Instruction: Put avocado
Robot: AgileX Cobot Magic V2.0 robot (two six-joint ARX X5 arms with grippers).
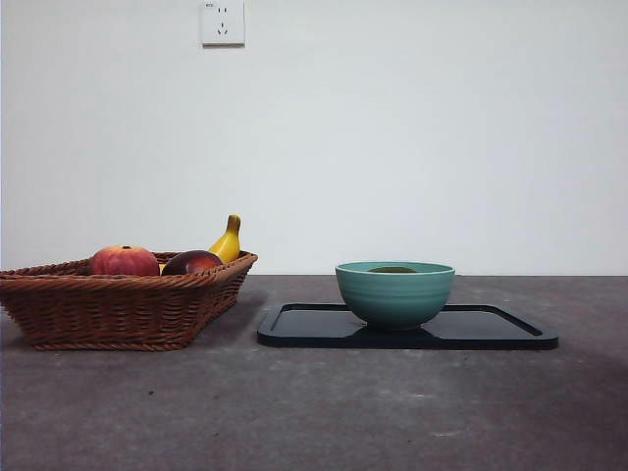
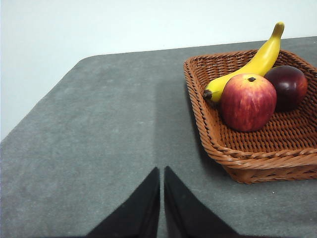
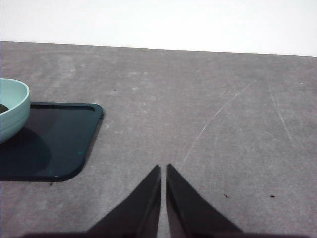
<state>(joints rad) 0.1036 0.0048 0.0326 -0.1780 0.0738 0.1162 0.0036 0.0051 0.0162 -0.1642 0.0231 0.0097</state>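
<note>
The avocado (image 1: 392, 269) shows only as a dark olive-green top above the rim of a teal bowl (image 1: 394, 292). The bowl stands on a black tray (image 1: 491, 329) at the middle right of the front view. The bowl's edge (image 3: 11, 106) and the tray's corner (image 3: 59, 141) also show in the right wrist view. My left gripper (image 2: 162, 171) is shut and empty, over bare table beside the wicker basket (image 2: 233, 153). My right gripper (image 3: 164, 168) is shut and empty, over bare table beside the tray. Neither arm shows in the front view.
The wicker basket (image 1: 118, 304) at the left holds a red apple (image 1: 125, 261), a dark maroon fruit (image 1: 191, 262) and a yellow banana (image 1: 228, 241). The grey table (image 1: 314, 412) ends at a white wall with a socket (image 1: 223, 22).
</note>
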